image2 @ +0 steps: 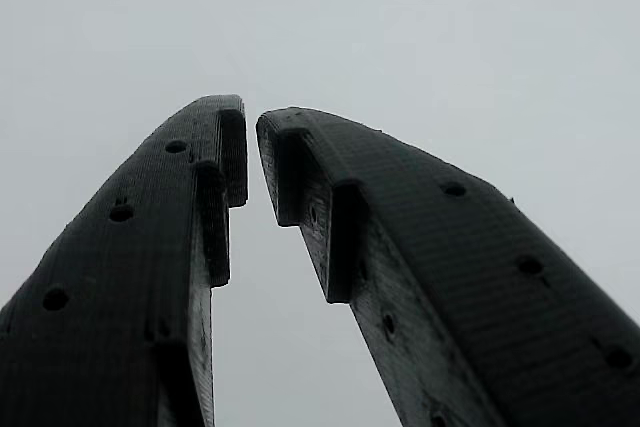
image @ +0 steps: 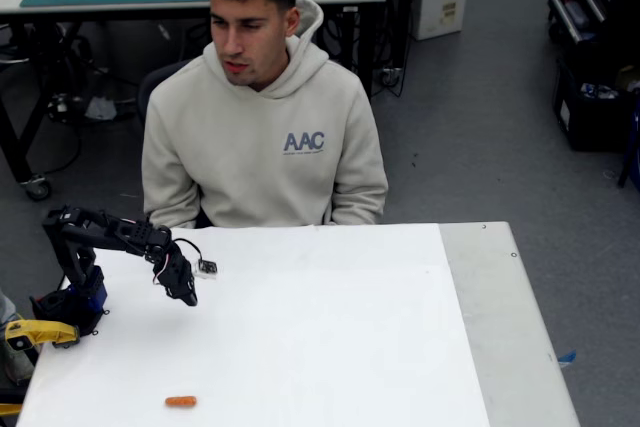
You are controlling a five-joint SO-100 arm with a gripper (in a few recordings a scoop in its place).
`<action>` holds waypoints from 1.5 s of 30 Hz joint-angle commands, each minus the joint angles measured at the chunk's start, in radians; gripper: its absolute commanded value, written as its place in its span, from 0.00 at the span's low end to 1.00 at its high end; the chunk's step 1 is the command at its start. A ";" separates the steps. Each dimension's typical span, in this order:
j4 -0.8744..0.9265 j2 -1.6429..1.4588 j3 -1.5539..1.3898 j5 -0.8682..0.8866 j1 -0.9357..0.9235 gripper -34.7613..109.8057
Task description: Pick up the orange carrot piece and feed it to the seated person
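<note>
End effector (image: 186, 294): empty, tips nearly pressed together.
Risk: descending unopened, it likely knocks the orange carrot piece (image: 181, 401) across the table (image: 400, 347).

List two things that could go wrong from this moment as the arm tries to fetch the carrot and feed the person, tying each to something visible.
1. The small orange carrot stick lies near the white table's front edge, apart from the black gripper; a clumsy approach might knock it off.
2. The wrist view shows the jaws nearly closed, empty; unless they open, they may push the carrot rather than grasp it.
3. The seated person in a beige hoodie sits close behind the arm, so feeding could bump the face.
</note>
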State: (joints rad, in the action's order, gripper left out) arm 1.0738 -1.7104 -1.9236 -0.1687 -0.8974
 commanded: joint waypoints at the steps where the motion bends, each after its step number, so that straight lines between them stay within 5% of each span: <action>1: -0.008 0.034 0.147 -0.015 -0.072 0.23; 24: -0.008 0.247 0.390 -0.018 -0.442 0.23; 39: 0.003 0.391 0.595 -0.023 -0.477 0.23; 45: 0.006 0.380 0.603 -0.166 -0.480 0.23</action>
State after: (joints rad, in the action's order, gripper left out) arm 1.0738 -1.2778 -1.3821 -0.2638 -1.3545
